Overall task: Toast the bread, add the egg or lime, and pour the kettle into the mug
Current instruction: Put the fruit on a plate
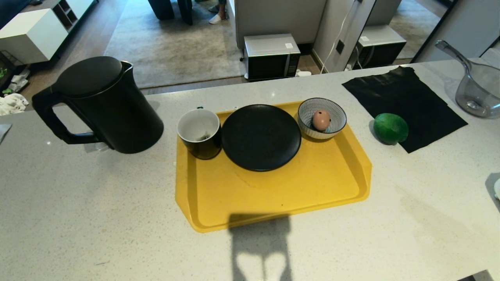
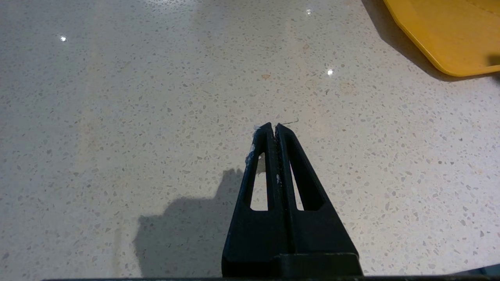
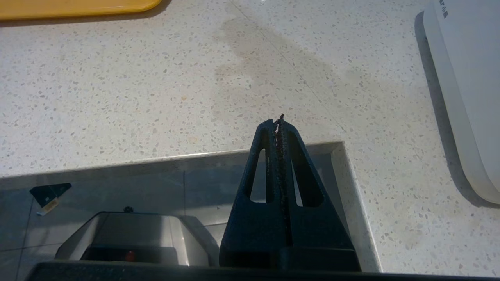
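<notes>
A tall black kettle [image 1: 103, 104] stands on the counter at the left, its handle pointing left. On the yellow tray [image 1: 312, 187] sit a black mug [image 1: 200, 132] with a white inside, a black plate [image 1: 261, 136] and a striped bowl [image 1: 322, 118] holding a brown egg [image 1: 321, 120]. The green lime [image 1: 390, 128] lies right of the tray, at the edge of a black cloth [image 1: 406, 101]. The bread is out of view. My left gripper [image 2: 274, 127] is shut and empty over bare counter. My right gripper [image 3: 277, 121] is shut and empty at the counter's near edge. Neither arm shows in the head view.
A clear glass jug [image 1: 478, 89] stands at the far right. A white appliance [image 3: 465, 86] sits on the counter near my right gripper. The yellow tray's corner [image 2: 449, 35] lies beyond my left gripper. A microwave [image 1: 271, 56] rests on the floor beyond the counter.
</notes>
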